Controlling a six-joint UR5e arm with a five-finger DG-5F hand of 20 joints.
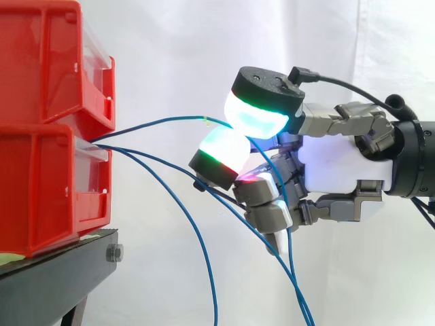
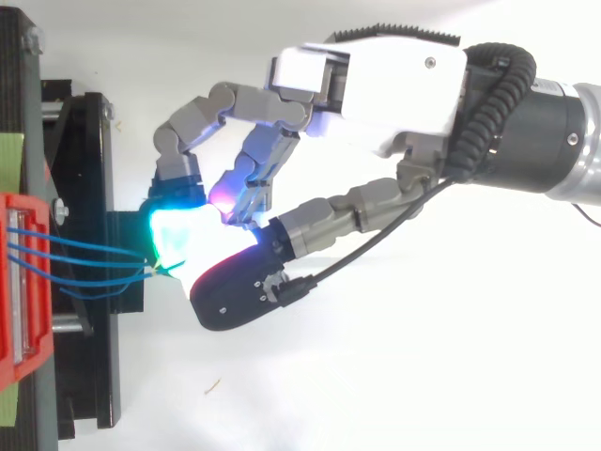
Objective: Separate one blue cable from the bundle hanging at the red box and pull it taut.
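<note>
CABLE STATUS | one thin blue cable [image 1: 156, 121] leaves the red box [image 1: 41, 190] front toward 3 o'clock in side view, slightly bowed | far end pinched between the glowing pads [image 1: 255, 115] of my hand [image 1: 340, 163] | remaining blue cables [image 1: 210, 278] hang apart from it, drooping toward 5 o'clock

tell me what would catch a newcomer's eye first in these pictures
The grey-and-white robot hand at the right of the side view draws the eye first, its thick fingertips glowing white and green. Two of those pads pinch one thin blue cable, which runs in a gentle arc from the stacked red plastic bins at the left. The other blue cables sag below it toward the bottom edge.
</note>
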